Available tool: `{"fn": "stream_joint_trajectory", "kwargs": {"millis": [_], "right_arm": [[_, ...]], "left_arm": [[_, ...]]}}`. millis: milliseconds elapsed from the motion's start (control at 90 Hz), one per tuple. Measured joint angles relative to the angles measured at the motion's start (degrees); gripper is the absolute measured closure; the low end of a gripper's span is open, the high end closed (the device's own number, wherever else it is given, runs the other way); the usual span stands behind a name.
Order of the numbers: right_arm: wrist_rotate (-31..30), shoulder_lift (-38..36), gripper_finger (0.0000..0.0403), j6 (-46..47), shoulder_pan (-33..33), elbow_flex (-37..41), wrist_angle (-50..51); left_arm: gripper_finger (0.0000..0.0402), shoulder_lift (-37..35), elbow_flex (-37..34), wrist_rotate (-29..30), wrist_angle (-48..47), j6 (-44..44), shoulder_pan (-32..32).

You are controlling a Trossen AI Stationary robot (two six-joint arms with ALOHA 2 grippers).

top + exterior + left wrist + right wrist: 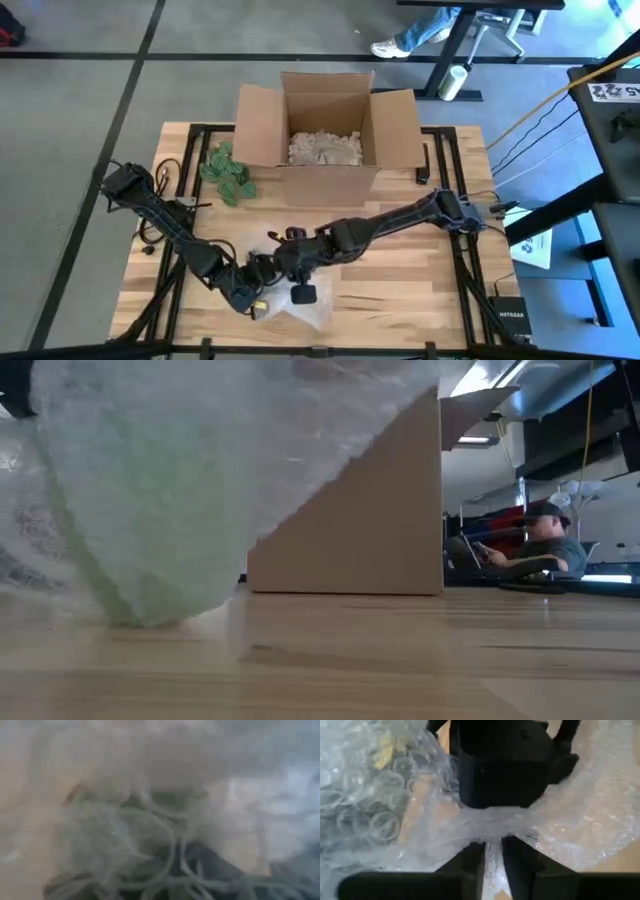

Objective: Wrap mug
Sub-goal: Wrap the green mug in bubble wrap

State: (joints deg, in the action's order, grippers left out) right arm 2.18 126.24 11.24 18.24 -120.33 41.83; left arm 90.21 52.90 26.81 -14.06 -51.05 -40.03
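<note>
A sheet of clear bubble wrap [312, 312] lies bunched near the table's near edge, at the middle. In the low view the bubble wrap [200, 420] covers a pale green rounded shape [150, 550], seemingly the mug, whose bottom stands on the table. My right gripper [300, 292] reaches in from the right and is shut on the wrap. My left gripper [255, 298] comes in from the left and meets it over the same bundle; the wrap covers its wrist view. My right gripper [494, 847] pinches a gathered fold of the bubble wrap [492, 832] between its two fingers. The wrap fans out from the fingers to both sides and is drawn into creases there. One layer or several, I cannot tell.
An open cardboard box [325, 125] with crumpled bubble wrap stands at the table's far middle. A green clump [226, 172] lies left of it. Cables run along the table's left and right sides. A person sits in the room beyond the table [545, 545].
</note>
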Motion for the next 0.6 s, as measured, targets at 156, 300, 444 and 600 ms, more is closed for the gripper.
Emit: {"fn": "stream_joint_trajectory", "kwargs": {"millis": [156,300,444,600], "right_arm": [[2.35,0.5,0.0273,0.05,-0.33,0.0,0.29],[3.43,0.52,0.0233,0.02,-0.28,0.0,1.06],[3.45,0.5,0.0213,0.02,-0.26,0.0,3.54],[-0.44,0.4,0.021,0.52,-0.31,0.0,9.84]], "left_arm": [[0.0402,-0.01,0.01,0.07,-0.19,0.18,0.02],[0.0402,-0.02,0.02,0.09,-0.33,0.42,0.02],[0.0402,-0.02,0.02,-0.04,-0.37,0.42,0.02],[0.0402,-0.02,0.02,-0.07,-0.39,0.42,0.02]]}}
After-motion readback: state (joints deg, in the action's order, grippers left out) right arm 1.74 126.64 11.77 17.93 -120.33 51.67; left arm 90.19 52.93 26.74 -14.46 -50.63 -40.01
